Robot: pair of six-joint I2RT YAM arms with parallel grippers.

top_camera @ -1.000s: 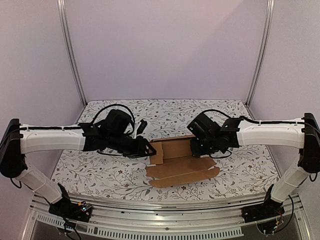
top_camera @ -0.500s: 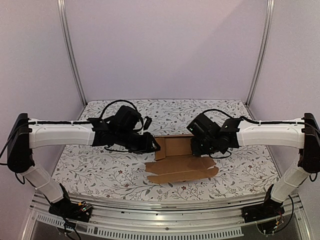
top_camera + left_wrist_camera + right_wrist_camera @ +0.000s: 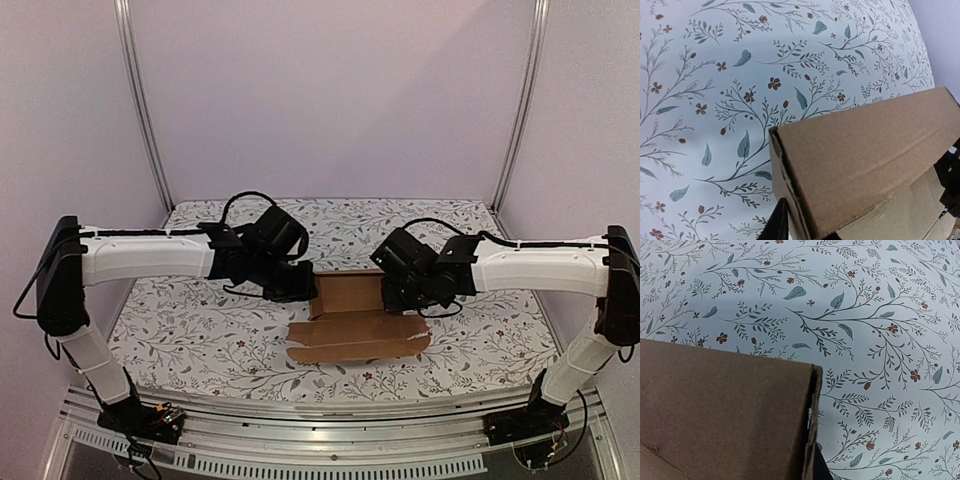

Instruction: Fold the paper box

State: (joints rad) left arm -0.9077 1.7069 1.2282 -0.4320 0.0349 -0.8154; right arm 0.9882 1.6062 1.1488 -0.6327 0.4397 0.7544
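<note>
The paper box (image 3: pixel 350 297) is a brown cardboard sheet, partly folded up in the middle of the table, with its long front flap (image 3: pixel 355 340) lying flat toward me. My left gripper (image 3: pixel 303 287) is at the box's left end. In the left wrist view the end wall (image 3: pixel 790 200) stands between the jaws, and one dark finger (image 3: pixel 777 225) lies against its outside. My right gripper (image 3: pixel 393 292) is shut on the right end wall (image 3: pixel 812 420), with a dark fingertip (image 3: pixel 819 467) showing just outside it. Cardboard hides both inner fingers.
The table wears a white cloth with a leaf and flower print (image 3: pixel 200 320). Pale walls and two metal posts (image 3: pixel 140 100) close in the back and sides. A metal rail (image 3: pixel 320 425) runs along the near edge, between the arm bases.
My left arm has swung right and away from me to the box's left end, and its jaws have narrowed onto the end wall. The box has shifted slightly left. The right arm has barely moved.
</note>
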